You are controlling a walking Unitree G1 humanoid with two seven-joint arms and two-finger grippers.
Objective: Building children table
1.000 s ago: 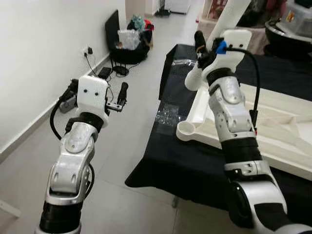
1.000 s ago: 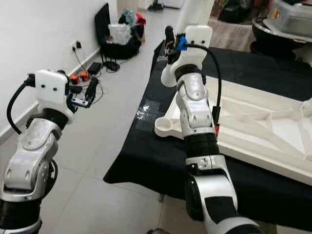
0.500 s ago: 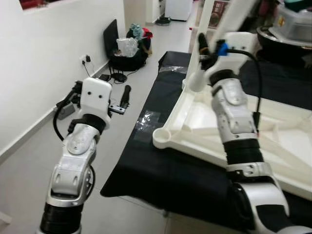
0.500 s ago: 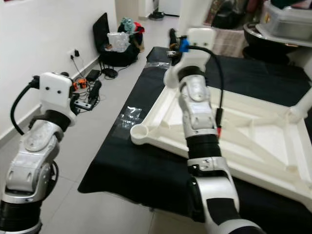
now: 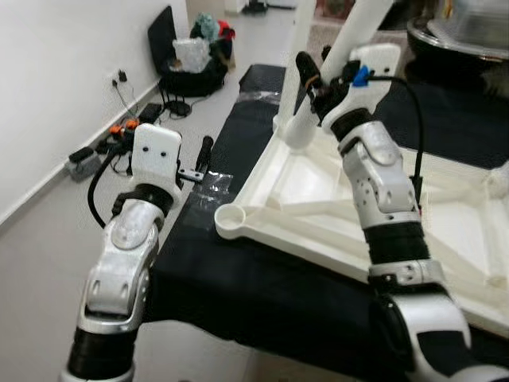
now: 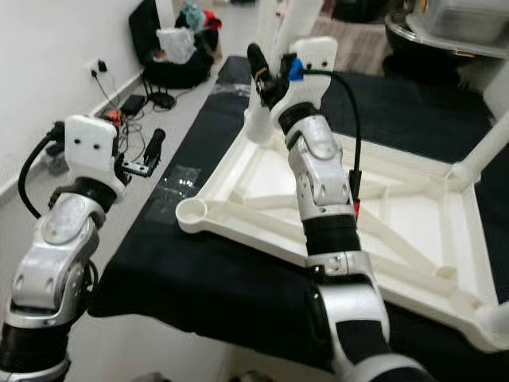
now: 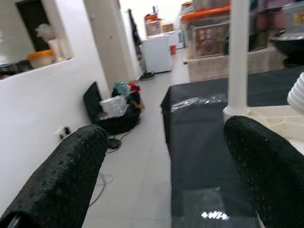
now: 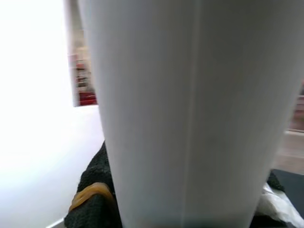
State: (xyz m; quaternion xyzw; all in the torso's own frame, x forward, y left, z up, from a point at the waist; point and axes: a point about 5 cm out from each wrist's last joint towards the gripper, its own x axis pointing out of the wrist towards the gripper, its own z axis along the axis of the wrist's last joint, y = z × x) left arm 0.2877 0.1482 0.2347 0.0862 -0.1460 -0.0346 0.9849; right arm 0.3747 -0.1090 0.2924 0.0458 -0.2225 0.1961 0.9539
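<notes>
A white table leg, loose above the upturned white tabletop on the black cloth, is clasped by the right gripper. The right wrist view presents that leg pressed between its black fingers. The left gripper is held apart over the floor beside the cloth, and its wrist view shows its fingers spread wide with nothing between them.

We find open grey tiled floor along the left edge of the black-draped table, where the left gripper hangs with its fingers spread and nothing between them. On the table the upturned white plastic children's tabletop blocks the middle, an upright white leg rising at the far corner. A tangle of cables and a power strip and a black bag heaped with clutter line the white wall.
</notes>
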